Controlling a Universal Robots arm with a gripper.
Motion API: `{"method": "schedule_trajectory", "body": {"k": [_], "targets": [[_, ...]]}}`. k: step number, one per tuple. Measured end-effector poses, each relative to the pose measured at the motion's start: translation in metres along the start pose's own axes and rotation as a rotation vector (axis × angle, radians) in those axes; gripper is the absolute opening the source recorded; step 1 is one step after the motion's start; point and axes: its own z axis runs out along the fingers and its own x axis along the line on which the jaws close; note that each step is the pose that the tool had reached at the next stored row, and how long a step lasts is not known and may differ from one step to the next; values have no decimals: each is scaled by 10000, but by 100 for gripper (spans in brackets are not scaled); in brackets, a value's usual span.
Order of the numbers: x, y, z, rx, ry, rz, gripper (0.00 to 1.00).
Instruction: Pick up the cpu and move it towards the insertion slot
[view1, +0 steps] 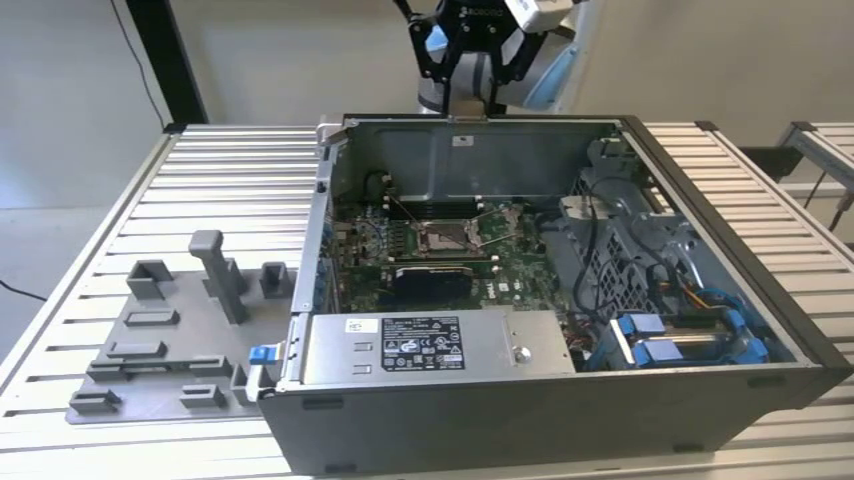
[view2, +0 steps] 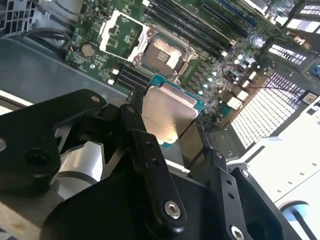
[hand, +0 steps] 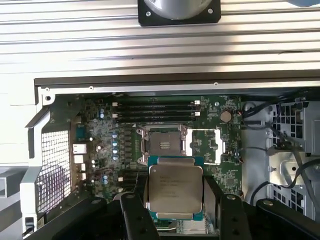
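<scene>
Open-topped case (view1: 747, 330), free air above green board (view1: 400, 285). Slot (hand: 164, 143) uncovered, its silver frame (hand: 206, 145) flipped aside next to it. Memory sticks (hand: 155, 110) close beside slot. Cables (view1: 594, 260) and drive bay (view1: 681, 340) crowding the exterior view's right.

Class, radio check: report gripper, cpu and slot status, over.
Gripper shut on cpu, above the open case. Insertion slot open, bare. Nothing between them.
</scene>
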Motion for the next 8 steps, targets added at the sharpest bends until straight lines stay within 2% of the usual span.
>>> {"method": "schedule_trajectory", "body": {"k": [8], "targets": [[1, 10, 1, 1, 1, 1, 0]]}}
